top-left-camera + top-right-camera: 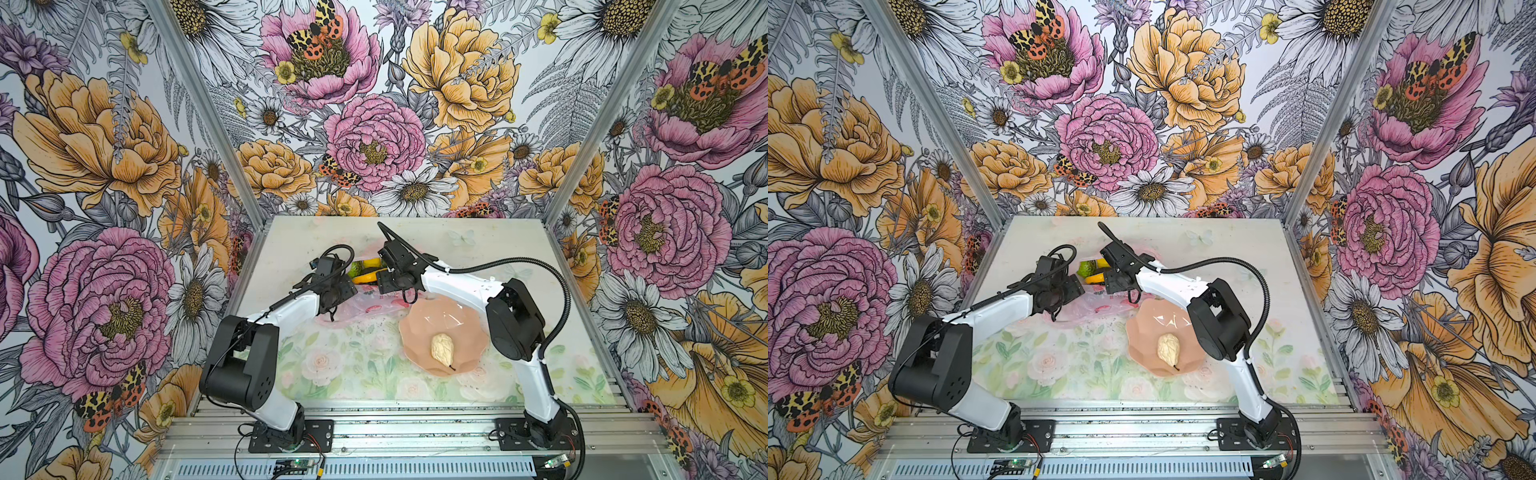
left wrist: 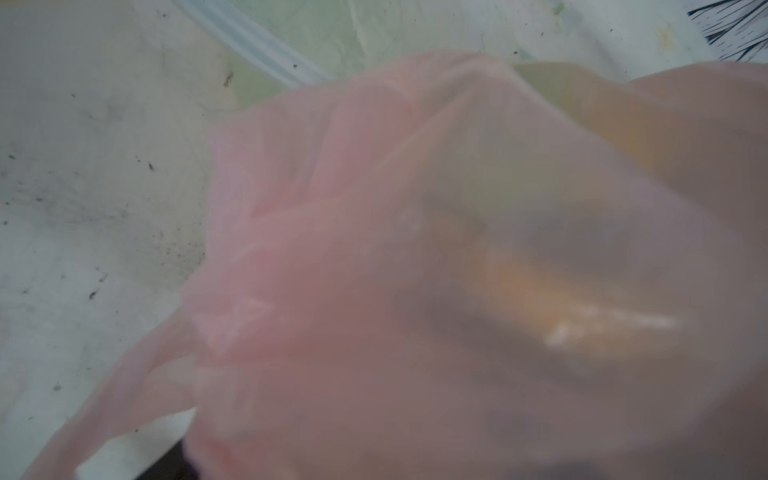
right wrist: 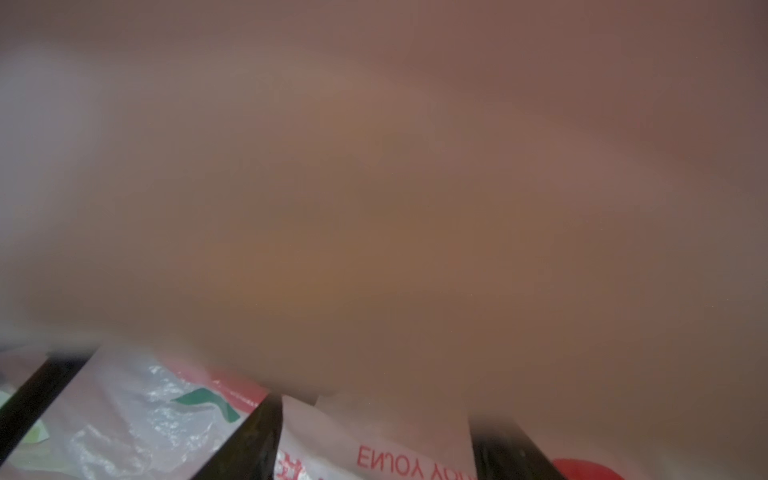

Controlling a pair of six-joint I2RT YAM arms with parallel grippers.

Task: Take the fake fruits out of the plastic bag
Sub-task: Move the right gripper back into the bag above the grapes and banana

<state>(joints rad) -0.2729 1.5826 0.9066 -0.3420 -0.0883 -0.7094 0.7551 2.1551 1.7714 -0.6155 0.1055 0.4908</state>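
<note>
The pale pink plastic bag [image 1: 361, 305] [image 1: 1096, 309] lies at the back middle of the table. At its far end, the fake fruits show in both top views: a lime-green round fruit [image 1: 357, 268] [image 1: 1086, 267], a lemon [image 1: 372, 262] and a yellow-orange piece [image 1: 365, 277]. A cream pear [image 1: 441, 350] [image 1: 1168, 348] lies apart from them. My left gripper [image 1: 347, 291] is at the bag's left side; bag film [image 2: 332, 249] hides its jaws. My right gripper [image 3: 380, 453] [image 1: 384, 286] is open over the bag's right side, with printed film [image 3: 137, 415] between its fingers.
A peach-pink wavy-edged plate [image 1: 415, 328] [image 1: 1138, 340] holding the pear sits just right of the bag, under the right forearm. Floral walls close in the table on three sides. Metal rails and the arm bases run along the front edge.
</note>
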